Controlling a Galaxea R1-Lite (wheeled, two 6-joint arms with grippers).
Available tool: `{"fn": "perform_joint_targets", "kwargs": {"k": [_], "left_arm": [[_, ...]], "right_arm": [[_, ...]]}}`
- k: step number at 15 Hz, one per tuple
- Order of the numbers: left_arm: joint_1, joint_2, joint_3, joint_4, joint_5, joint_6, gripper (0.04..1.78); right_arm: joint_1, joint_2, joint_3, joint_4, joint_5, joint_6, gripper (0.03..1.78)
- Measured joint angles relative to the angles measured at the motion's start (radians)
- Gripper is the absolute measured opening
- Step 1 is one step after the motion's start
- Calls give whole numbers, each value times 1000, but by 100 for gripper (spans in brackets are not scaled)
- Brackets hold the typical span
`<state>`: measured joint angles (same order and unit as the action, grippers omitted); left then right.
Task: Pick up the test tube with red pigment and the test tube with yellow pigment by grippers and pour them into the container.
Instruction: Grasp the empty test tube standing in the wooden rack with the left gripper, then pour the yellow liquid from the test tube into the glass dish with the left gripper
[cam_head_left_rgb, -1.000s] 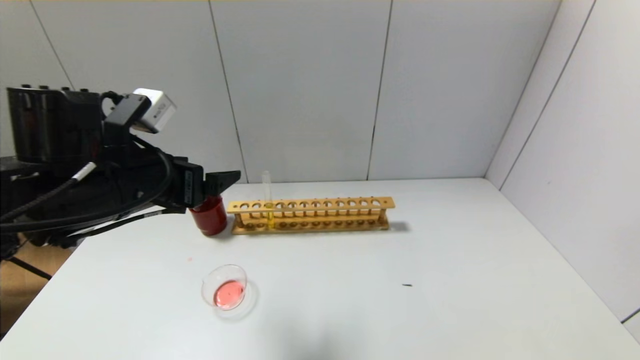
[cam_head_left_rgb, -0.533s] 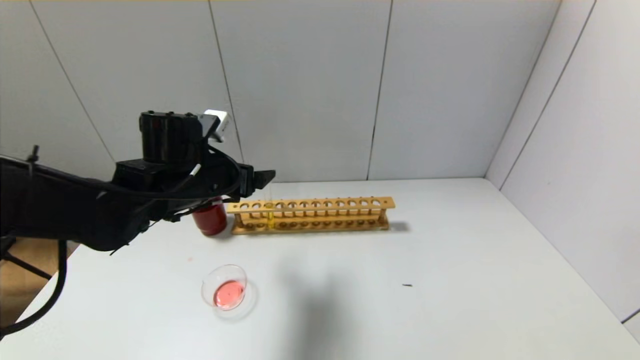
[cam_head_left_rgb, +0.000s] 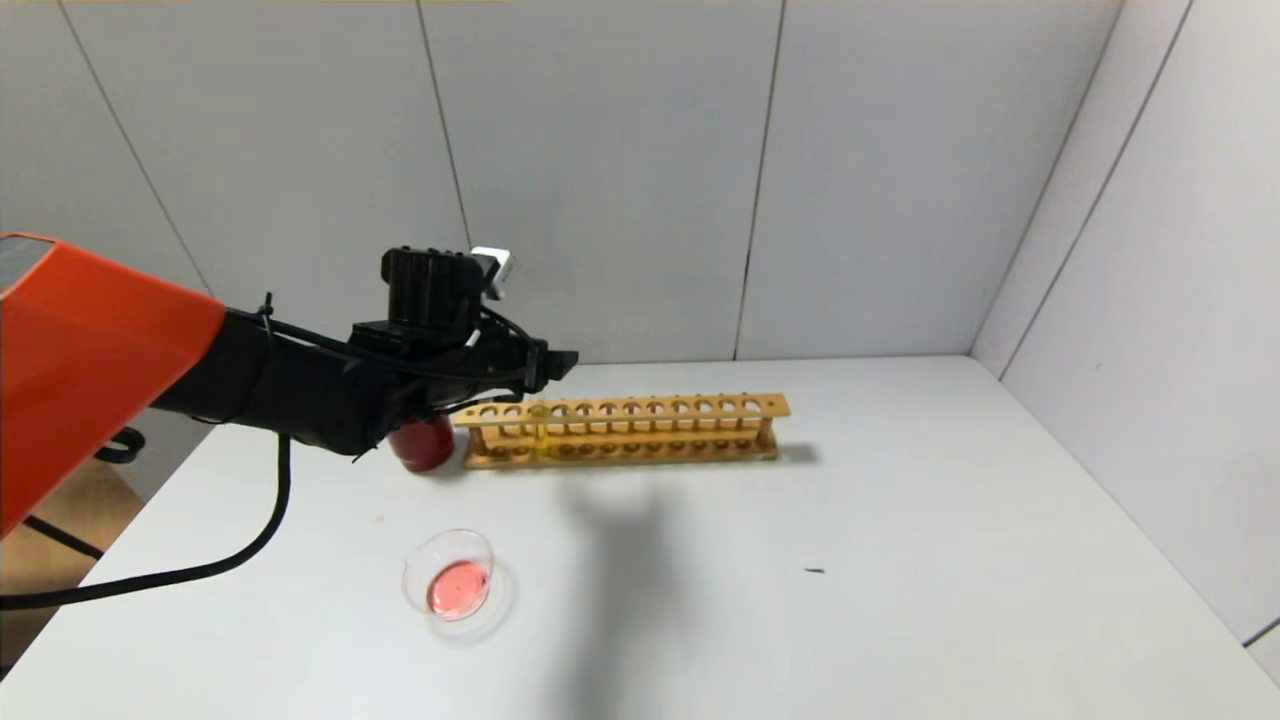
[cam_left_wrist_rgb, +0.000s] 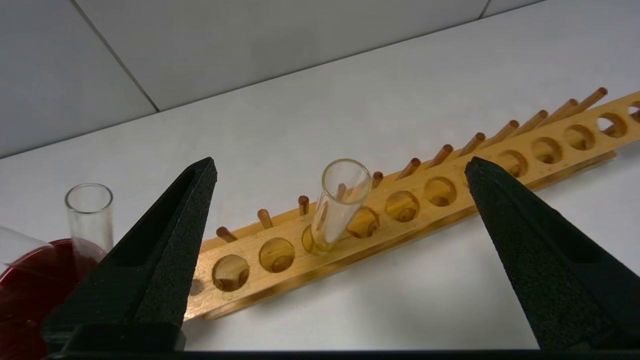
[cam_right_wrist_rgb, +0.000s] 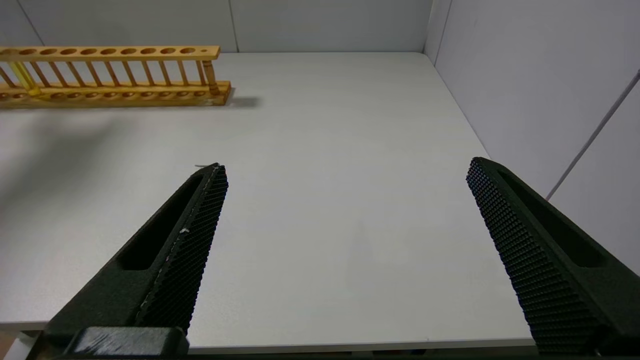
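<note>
The test tube with yellow pigment (cam_head_left_rgb: 540, 434) stands in the wooden rack (cam_head_left_rgb: 660, 408) near its left end. In the left wrist view this tube (cam_left_wrist_rgb: 340, 205) rises between my open fingers, which do not touch it. My left gripper (cam_head_left_rgb: 560, 362) hovers at the tube's top and hides its upper part in the head view. The container (cam_head_left_rgb: 420, 560), a low glass dish, sits on the front left of the table and holds red liquid. No tube with red liquid shows. My right gripper (cam_right_wrist_rgb: 345, 167) is open and empty over the table's near right edge.
A dark red cup (cam_head_left_rgb: 422, 445) stands just left of the rack, with an empty clear tube (cam_left_wrist_rgb: 87, 215) standing in it. The rack's other holes are empty. A small dark speck (cam_head_left_rgb: 815, 571) lies on the table. Walls close the back and the right side.
My left arm has swung right and forward, from beside the red cup to over the rack's left end. Its open fingers now straddle the yellow tube's top.
</note>
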<state>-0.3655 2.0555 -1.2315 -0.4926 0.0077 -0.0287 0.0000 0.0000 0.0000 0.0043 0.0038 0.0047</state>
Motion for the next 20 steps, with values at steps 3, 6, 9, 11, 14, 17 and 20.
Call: {"fn": "perform_joint_targets", "kwargs": {"k": [3, 6, 9, 11, 14, 17, 20], "left_arm": [[1, 40, -20, -1, 0, 0, 175], [3, 69, -35, -1, -1, 3, 175], [3, 98, -63, 0, -1, 7, 162], [0, 114, -70, 0, -1, 8, 141], [-1, 122, -66, 1, 0, 8, 88], [-1, 120, -58, 9, 1, 8, 40], [-8, 119, -56, 10, 4, 10, 32]], "right_arm": [[0, 0, 0, 0, 0, 0, 175], [0, 0, 0, 0, 0, 0, 175], [0, 0, 0, 0, 0, 0, 175], [0, 0, 0, 0, 0, 0, 175], [0, 0, 0, 0, 0, 0, 175], [0, 0, 0, 0, 0, 0, 175], [0, 0, 0, 0, 0, 0, 175]]}}
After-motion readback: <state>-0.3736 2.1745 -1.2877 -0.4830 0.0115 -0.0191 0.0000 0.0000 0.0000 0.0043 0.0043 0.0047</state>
